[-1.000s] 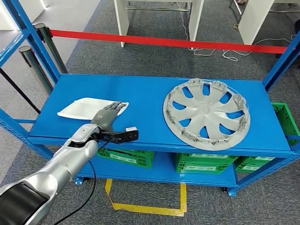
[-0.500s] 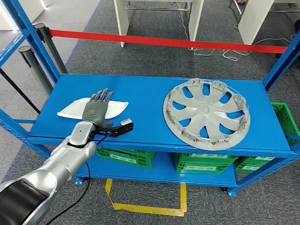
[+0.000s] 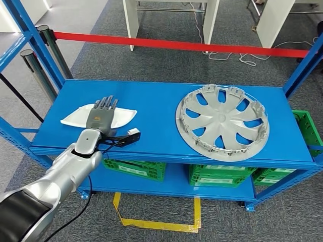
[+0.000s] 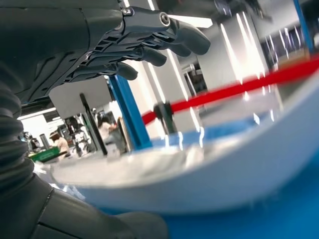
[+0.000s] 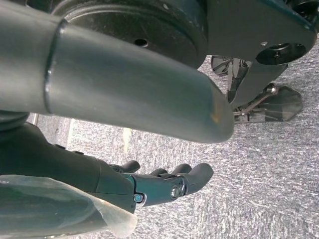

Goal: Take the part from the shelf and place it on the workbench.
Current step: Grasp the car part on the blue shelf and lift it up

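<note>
A flat white part (image 3: 123, 116) lies on the left of the blue shelf (image 3: 160, 108). My left hand (image 3: 100, 119) hovers over its middle, fingers straight and spread, pointing away from me. The left wrist view puts the white part (image 4: 226, 169) close up, with the fingers (image 4: 158, 37) held above it and apart from it, and the thumb (image 4: 124, 226) low by its near edge. Nothing is gripped. A large silver hubcap (image 3: 222, 122) lies face down on the right of the shelf. My right hand (image 5: 165, 185) hangs over grey carpet with fingers loosely extended, holding nothing.
Green crates (image 3: 137, 169) sit on the lower shelf level. Blue uprights (image 3: 36, 43) frame the shelf at both ends. A red barrier tape (image 3: 182, 45) runs behind it, with metal posts (image 3: 53, 45) at the left. A yellow marking (image 3: 156, 223) is on the floor in front.
My left hand has moved left along the white part, from its right end to its middle, and its fingers have straightened and lifted. The part and the hubcap have not moved.
</note>
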Robot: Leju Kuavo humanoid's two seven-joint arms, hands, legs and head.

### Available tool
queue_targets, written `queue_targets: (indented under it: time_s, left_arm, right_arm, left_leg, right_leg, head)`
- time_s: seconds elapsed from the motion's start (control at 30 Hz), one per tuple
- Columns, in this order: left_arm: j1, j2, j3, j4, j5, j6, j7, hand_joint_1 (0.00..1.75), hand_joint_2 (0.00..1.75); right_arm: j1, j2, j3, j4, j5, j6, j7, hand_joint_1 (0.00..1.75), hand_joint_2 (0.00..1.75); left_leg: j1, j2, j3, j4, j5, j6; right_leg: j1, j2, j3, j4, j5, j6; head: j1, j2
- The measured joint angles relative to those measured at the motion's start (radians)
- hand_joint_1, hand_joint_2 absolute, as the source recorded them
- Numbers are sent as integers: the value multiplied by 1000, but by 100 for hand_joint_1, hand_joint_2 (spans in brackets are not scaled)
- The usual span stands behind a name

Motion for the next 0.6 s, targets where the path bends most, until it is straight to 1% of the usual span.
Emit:
queue_targets:
  time_s: [0.07,0.1,0.37,0.53,0.57,0.6]
  left_arm:
    - [-13,-2,6,13,-19,-85,20,0,175]
    - [-16,-2,9,17,-19,-110,20,0,175]
    - [-19,-2,14,30,-21,-160,31,0,175]
    - [-21,-1,19,34,-21,-167,34,0,175]
    - [-21,-1,19,35,-22,-168,34,19,175]
    - [-22,-1,19,36,-22,-170,34,62,175]
  right_arm:
    - [0,0,0,0,1,0,0,0,0]
    - [0,0,0,0,2,0,0,0,0]
    - [0,0,0,0,7,3,-5,0,0]
    - [0,0,0,0,5,3,-7,0,0]
    - [0,0,0,0,5,3,-7,0,0]
    - [0,0,0,0,5,3,-8,0,0]
  left_leg:
    - [0,0,0,0,0,0]
    - [0,0,0,0,0,0]
    - [0,0,0,0,0,0]
    - [0,0,0,0,0,0]
    - [0,0,0,0,0,0]
    - [0,0,0,0,0,0]
  right_leg:
    - [0,0,0,0,0,0]
    - [0,0,0,0,0,0]
    - [0,0,0,0,0,0]
    - [0,0,0,0,0,0]
    - [0,0,0,0,0,0]
    - [0,0,0,0,0,0]
  head:
    - [0,0]
    - [0,0]
    - [0,0]
    - [0,0]
    - [0,0]
    - [0,0]
